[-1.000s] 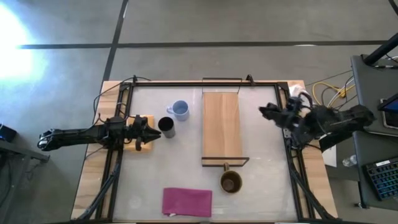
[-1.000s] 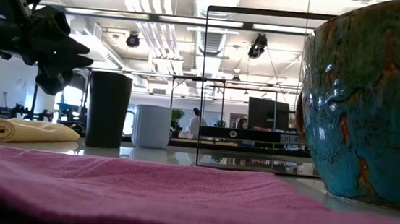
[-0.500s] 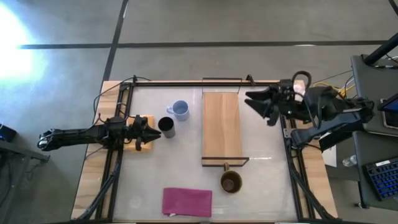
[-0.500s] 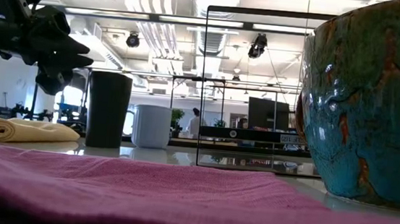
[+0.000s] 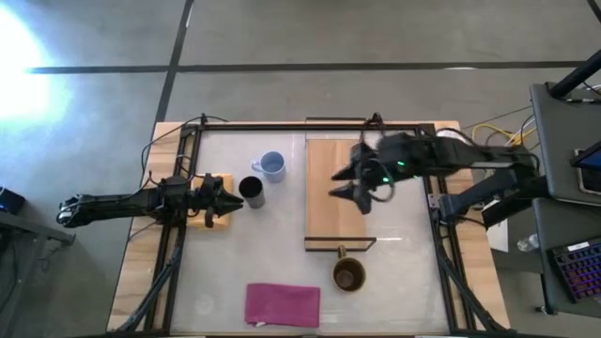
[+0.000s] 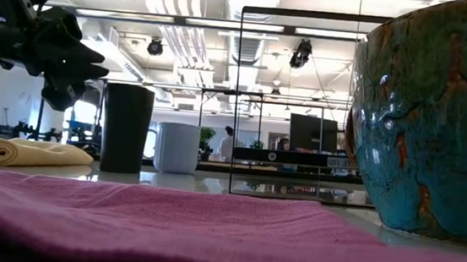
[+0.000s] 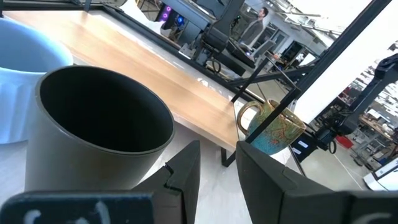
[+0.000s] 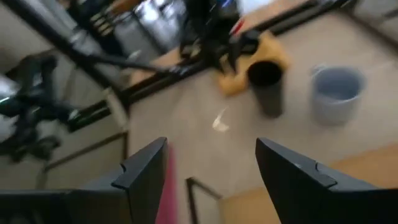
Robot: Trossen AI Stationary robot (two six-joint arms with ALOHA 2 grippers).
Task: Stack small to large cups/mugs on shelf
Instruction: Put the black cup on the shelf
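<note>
The small black cup (image 5: 251, 192) and the light blue mug (image 5: 270, 166) stand upright on the table, left of the light-wood shelf plank (image 5: 329, 211). The brown glossy mug (image 5: 348, 274) stands just past the shelf's dark-framed near end. My left gripper (image 5: 231, 199) hovers level right beside the black cup's left side (image 7: 93, 130), fingers a narrow gap apart, touching nothing. My right gripper (image 5: 341, 184) is open and empty above the plank's far half; its wrist view shows the black cup (image 8: 267, 87) and the blue mug (image 8: 336, 93) beyond it.
A yellow-tan pad (image 5: 218, 212) lies under my left gripper. A magenta cloth (image 5: 282, 305) lies at the near edge, filling the low view's foreground (image 6: 166, 227). A dark metal frame (image 5: 282, 126) runs round the table. The brown mug (image 6: 430, 114) looms at the low view's right.
My right gripper has swung from the table's right edge, first toward the far side, then left over the shelf plank, turning toward the cups and staying open. My left gripper and all three vessels have kept still.
</note>
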